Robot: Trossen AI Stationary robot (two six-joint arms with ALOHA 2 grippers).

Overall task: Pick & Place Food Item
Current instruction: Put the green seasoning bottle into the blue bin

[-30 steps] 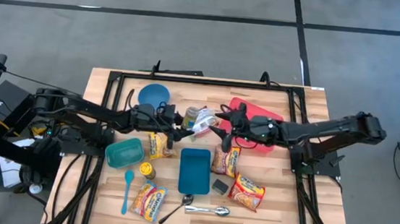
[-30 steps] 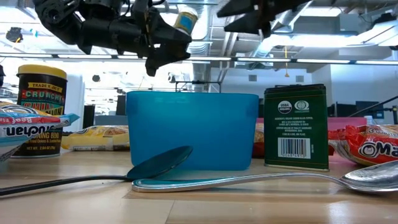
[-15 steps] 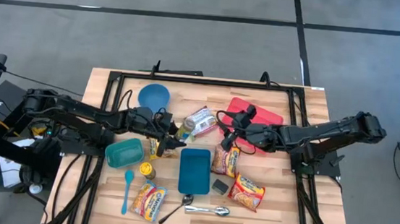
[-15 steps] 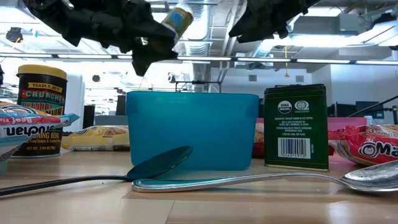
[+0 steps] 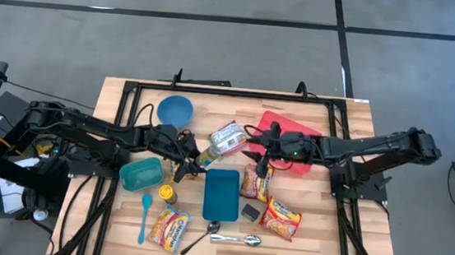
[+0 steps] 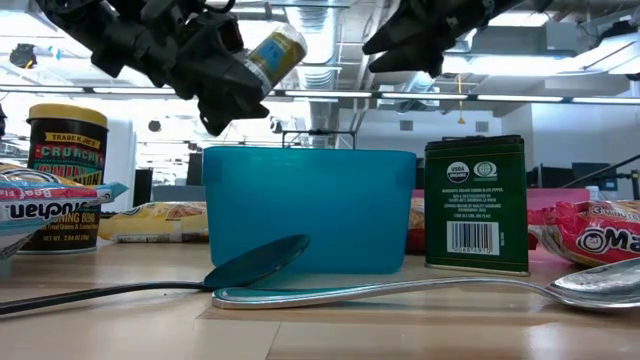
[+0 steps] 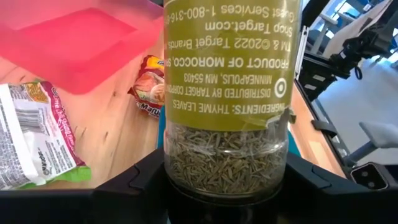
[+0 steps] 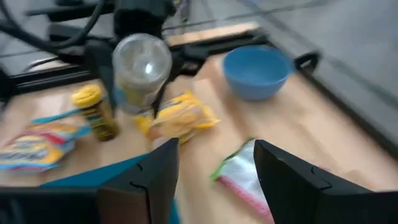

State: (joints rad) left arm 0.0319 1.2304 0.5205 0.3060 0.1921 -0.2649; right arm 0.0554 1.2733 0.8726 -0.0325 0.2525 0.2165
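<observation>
A glass jar of thyme leaves with an olive-green label hangs over the table's middle, and my left gripper is shut on it. The low view shows the jar tilted, its pale free end up and to the right. My right gripper hovers open just right of it, with nothing between its fingers. Between and beyond the two grippers, a silver and pink food packet lies flat on the wood. A blue rectangular tub stands below the jar toward the near edge. My left gripper pinches the jar between its two fingers on opposite sides of the clear end where the thyme lies. The fingers come from the table's left, and the jar sticks out along them. It is lifted clear, tilted with its free end higher.
A red tray lies at the back right and a blue bowl at the back left. A teal bowl, a small yellow jar, noodle packets, a dark tin and spoons crowd the near half.
My left gripper has drawn back toward the table's near left with the jar and tipped it from nearly upright to a slant. My right gripper has backed off a little toward the right and near edge, away from the packet.
</observation>
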